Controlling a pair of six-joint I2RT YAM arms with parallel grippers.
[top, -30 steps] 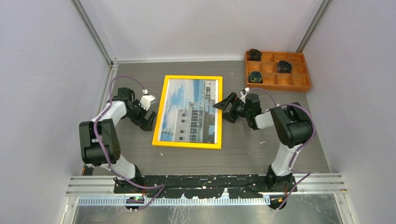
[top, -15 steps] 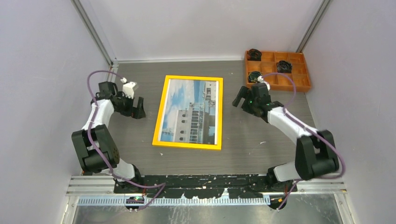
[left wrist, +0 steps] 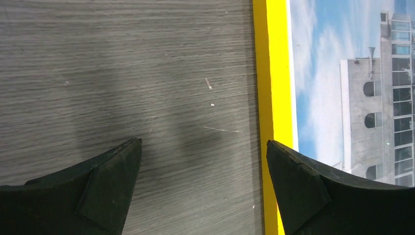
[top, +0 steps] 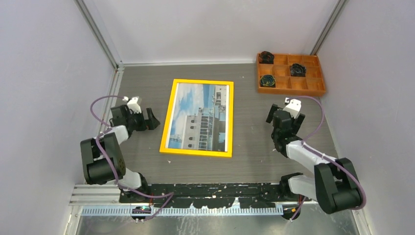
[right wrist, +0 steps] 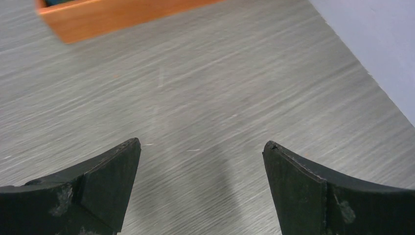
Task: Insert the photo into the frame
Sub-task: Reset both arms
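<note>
Over the last second we have drawn the right arm back from the frame (top: 168, 117). The right gripper (top: 285, 115), which had been up against the frame's right edge, now sits well off to the right of the frame and faces away from it, towards the orange tray (top: 320, 91). The left gripper (top: 152, 119) swung out and has settled just beside the frame's left edge, not touching it. The frame itself has not shifted: it lies flat on the table (top: 254, 147), yellow front up, with the photo (top: 198, 116) filling its opening, building and sky showing. We judge from this that the photo is seated and the task is as good as finished, with the right arm clearing off. Our left jaws are spread as wide as they go, with nothing between them but bare table and the yellow border under one finger. Our right jaws, which finished widening during the retreat, are equally wide and empty.
</note>
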